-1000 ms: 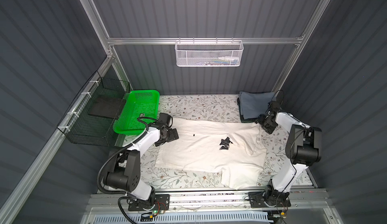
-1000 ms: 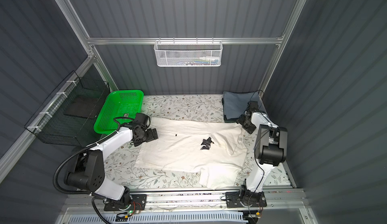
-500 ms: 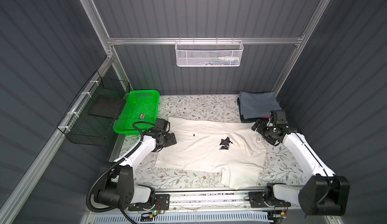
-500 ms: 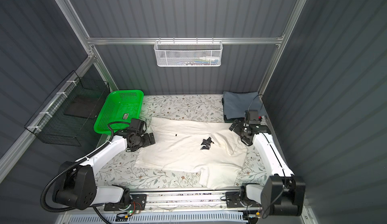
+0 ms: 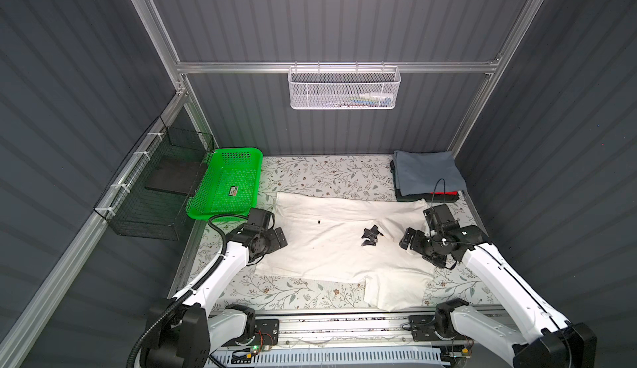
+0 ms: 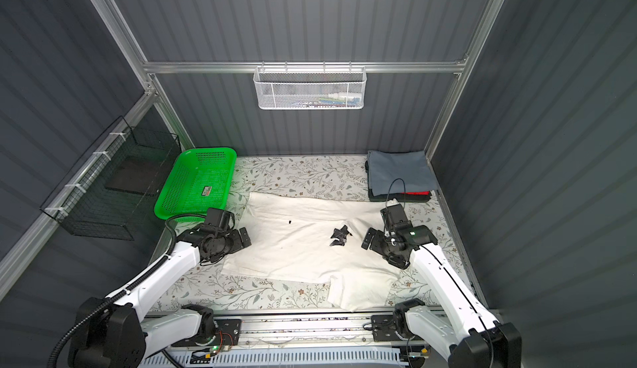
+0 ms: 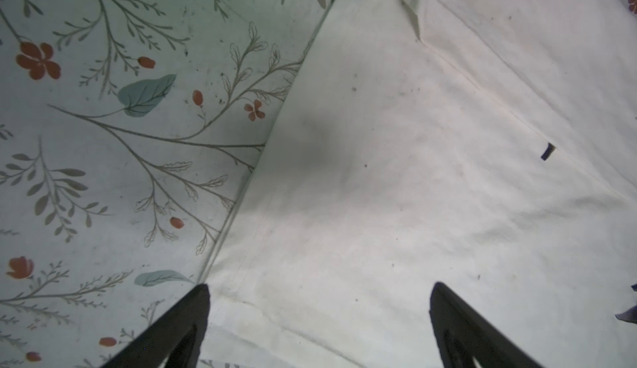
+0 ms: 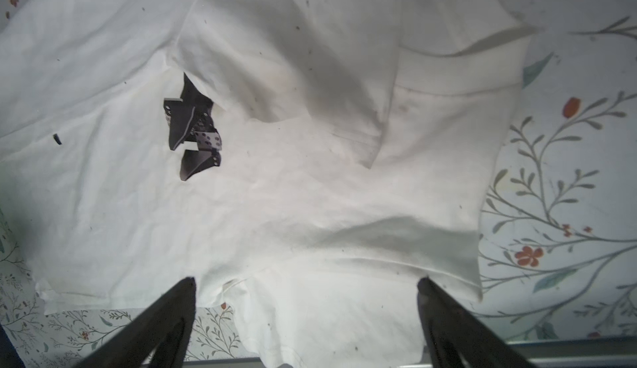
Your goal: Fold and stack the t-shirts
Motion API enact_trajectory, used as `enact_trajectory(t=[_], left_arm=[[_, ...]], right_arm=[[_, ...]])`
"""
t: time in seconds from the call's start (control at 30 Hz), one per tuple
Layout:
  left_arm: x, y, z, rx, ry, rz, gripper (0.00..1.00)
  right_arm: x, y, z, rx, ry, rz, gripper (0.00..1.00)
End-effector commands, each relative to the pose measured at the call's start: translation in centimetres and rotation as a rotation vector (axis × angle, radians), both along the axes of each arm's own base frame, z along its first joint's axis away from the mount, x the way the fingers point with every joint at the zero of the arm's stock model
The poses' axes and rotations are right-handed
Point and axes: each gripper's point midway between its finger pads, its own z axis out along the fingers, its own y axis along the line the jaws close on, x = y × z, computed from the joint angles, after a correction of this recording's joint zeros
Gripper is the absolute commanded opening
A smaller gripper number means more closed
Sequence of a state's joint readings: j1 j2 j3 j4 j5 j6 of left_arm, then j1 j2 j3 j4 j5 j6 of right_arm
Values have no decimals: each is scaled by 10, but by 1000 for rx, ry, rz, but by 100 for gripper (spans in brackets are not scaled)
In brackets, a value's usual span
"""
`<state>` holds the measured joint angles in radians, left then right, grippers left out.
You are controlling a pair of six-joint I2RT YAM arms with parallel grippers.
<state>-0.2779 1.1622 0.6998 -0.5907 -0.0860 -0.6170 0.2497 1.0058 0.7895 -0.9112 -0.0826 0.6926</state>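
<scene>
A cream-white t-shirt lies spread on the floral covering, partly folded over, with its black-and-grey print showing. My left gripper is open low over the shirt's left hem, one fingertip at the cloth's edge. My right gripper hangs open over the shirt's right side by the sleeve, holding nothing. At the back right sits a folded stack: a grey-blue tee on top, a dark one and a red one below.
A green basket stands at the back left beside a black wire basket on the left wall. A white mesh basket hangs on the back rail. The arms' base rail runs along the front edge of the floral covering.
My right arm swung away from the folded stack and now reaches from the front over the shirt's right side. My left gripper slid a little nearer along the shirt's left edge. Both stay open.
</scene>
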Motion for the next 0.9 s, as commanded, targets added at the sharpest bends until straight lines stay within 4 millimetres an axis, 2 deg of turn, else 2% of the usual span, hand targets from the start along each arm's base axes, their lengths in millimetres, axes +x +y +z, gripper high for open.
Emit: enact_trajectory(t=[0.0,0.33,0.47,0.63,0.87], left_arm=[[-7,2,-9,-5,42,18,100],[-15,-1,-29,-25,92,29,100],[-18,0,-36,-14,129,33,99],[-23,3,-33,-13,128,57,98],[-35,7,-29,-24,125,87,91]], right_arm=[[-22,-4,-16,-18,86,-4,99],[-39,2,-50,33,161,-14,99],[-41,3,-51,43,173,-16,99],[-45,8,-55,67,217,-29,99],[-57,8,-61,75,266,-45,98]])
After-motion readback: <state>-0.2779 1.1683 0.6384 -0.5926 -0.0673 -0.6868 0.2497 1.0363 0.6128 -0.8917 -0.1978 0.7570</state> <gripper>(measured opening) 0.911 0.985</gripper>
